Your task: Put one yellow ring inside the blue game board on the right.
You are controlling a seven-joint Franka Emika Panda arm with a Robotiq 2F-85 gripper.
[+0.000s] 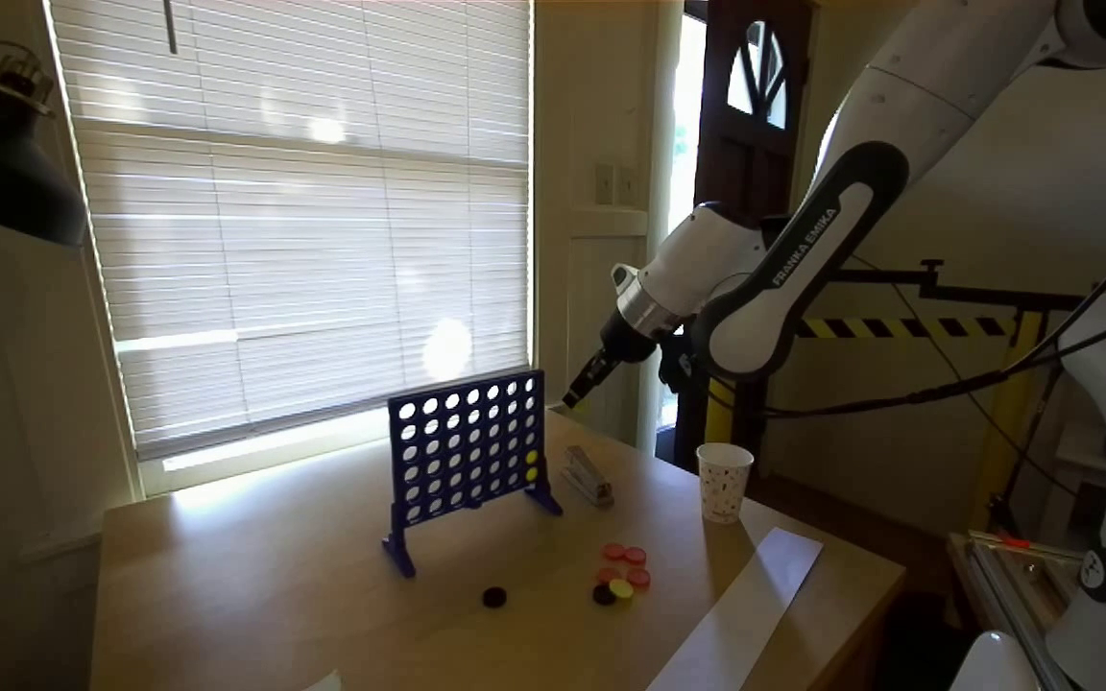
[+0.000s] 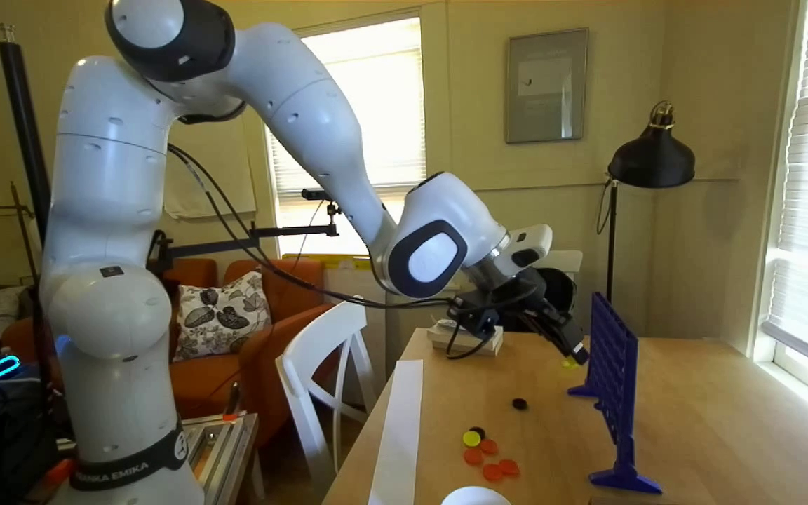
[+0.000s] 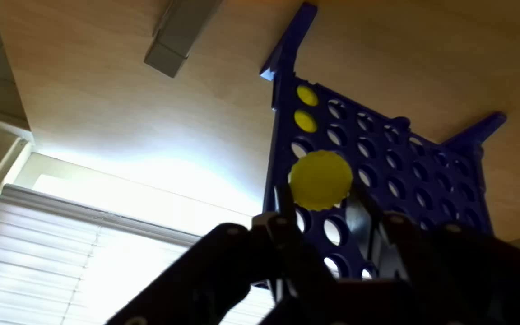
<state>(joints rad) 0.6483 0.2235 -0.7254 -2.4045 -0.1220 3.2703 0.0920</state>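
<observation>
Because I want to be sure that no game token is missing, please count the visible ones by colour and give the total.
Yellow tokens: 4 (2 in the blue game board, 1 in the gripper, 1 on the table)
Red tokens: 4
Black tokens: 2
Total: 10

"FRANKA EMIKA" (image 1: 805,248) runs along the black side panel (image 1: 877,165) of the robot arm (image 1: 937,82) in an exterior view. The same brand stands on the black band (image 2: 127,473) around the robot's base (image 2: 120,403) — its first letter hard to make out — near a round white emblem (image 2: 181,445). Black-and-yellow hazard stripes (image 1: 903,328) mark a crossbar (image 1: 971,327). Print in the framed picture (image 2: 546,85) is too small to read.
</observation>
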